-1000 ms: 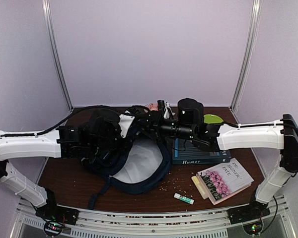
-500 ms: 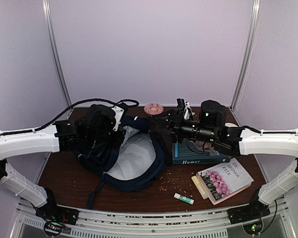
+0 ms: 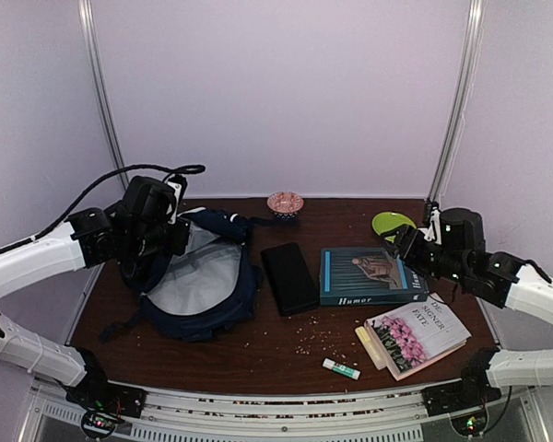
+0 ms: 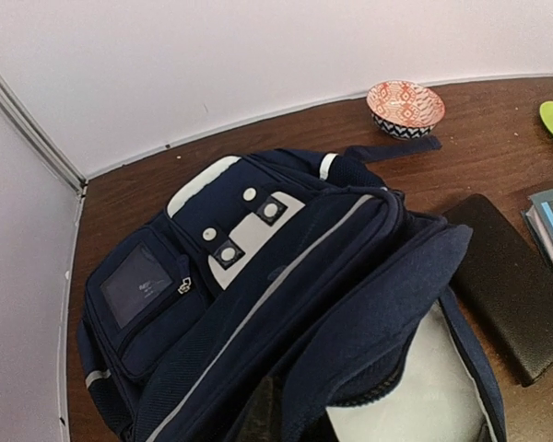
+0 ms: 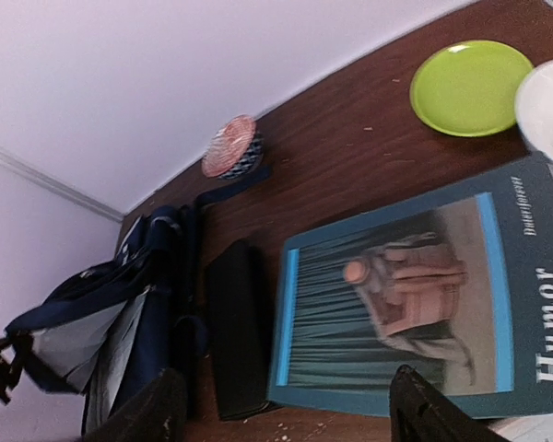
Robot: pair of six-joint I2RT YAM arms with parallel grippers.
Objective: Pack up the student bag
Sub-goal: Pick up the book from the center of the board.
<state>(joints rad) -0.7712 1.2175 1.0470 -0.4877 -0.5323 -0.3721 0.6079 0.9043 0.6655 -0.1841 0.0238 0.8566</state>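
Observation:
The student bag (image 3: pixel 203 281) lies at the table's left, navy with white patches, its mouth open on pale grey lining (image 3: pixel 195 276). My left gripper (image 3: pixel 172 235) is shut on the bag's upper rim and holds the flap up. In the left wrist view the bag (image 4: pixel 258 267) takes up about half the frame and its fabric hides the fingers. My right gripper (image 3: pixel 408 243) hangs open at the right, above the teal book (image 3: pixel 367 274). Its dark fingertips (image 5: pixel 157 405) stand wide apart with nothing between them, well clear of the bag (image 5: pixel 120 322).
A black case (image 3: pixel 290 276) lies between bag and teal "Humor" book (image 5: pixel 415 295). A flower-cover book (image 3: pixel 415 333) and a glue stick (image 3: pixel 341 369) lie front right amid crumbs. A pink bowl (image 3: pixel 285 202), green plate (image 3: pixel 392 222) and white bowl (image 5: pixel 548 101) sit at the back.
My left gripper shut on the bag's rim and pulled the bag left. My right arm drew back to the right and opened wider, uncovering the black case.

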